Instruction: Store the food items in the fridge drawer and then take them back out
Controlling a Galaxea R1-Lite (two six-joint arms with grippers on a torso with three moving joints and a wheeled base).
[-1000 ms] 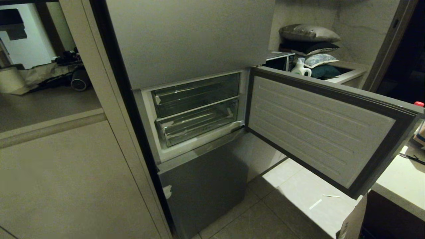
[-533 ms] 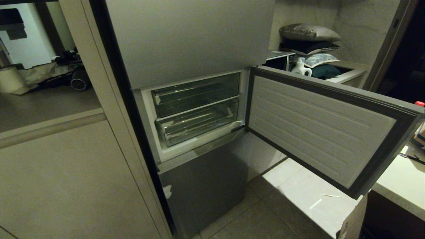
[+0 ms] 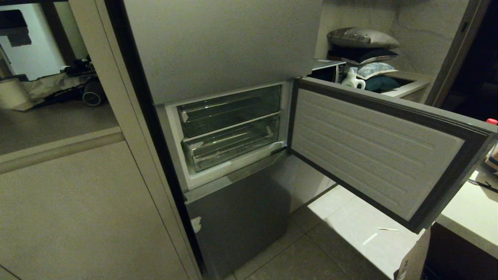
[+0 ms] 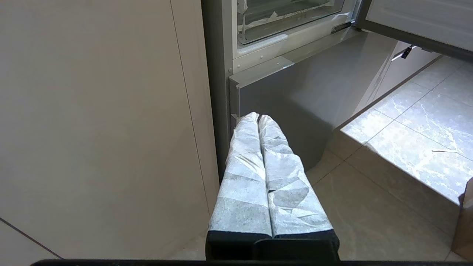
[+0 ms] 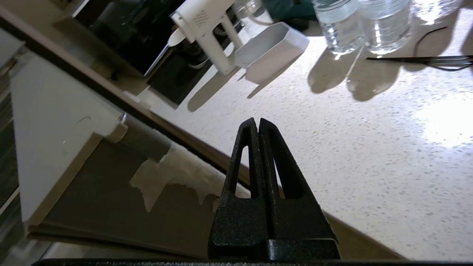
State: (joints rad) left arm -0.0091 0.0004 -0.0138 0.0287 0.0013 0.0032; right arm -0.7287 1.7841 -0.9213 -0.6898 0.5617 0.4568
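Left gripper (image 4: 258, 118): low beside the fridge's closed grey lower door (image 3: 241, 217), white-wrapped fingers (image 4: 242, 177) pressed together, holding nothing. Fridge drawer (image 3: 233, 146): pushed in, the lower of two clear bins behind the open middle door (image 3: 373, 151), tape scraps on its front edge; no food items visible in it. Right gripper (image 5: 257, 123): above the speckled tabletop (image 5: 332, 140), black fingers (image 5: 284, 173) fully closed and empty. Water bottles (image 5: 364, 22) stand at the tabletop's far side.

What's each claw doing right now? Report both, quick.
Left claw: closed, holding nothing, low beside the fridge's lower door.
Right claw: closed, holding nothing, over the speckled countertop.
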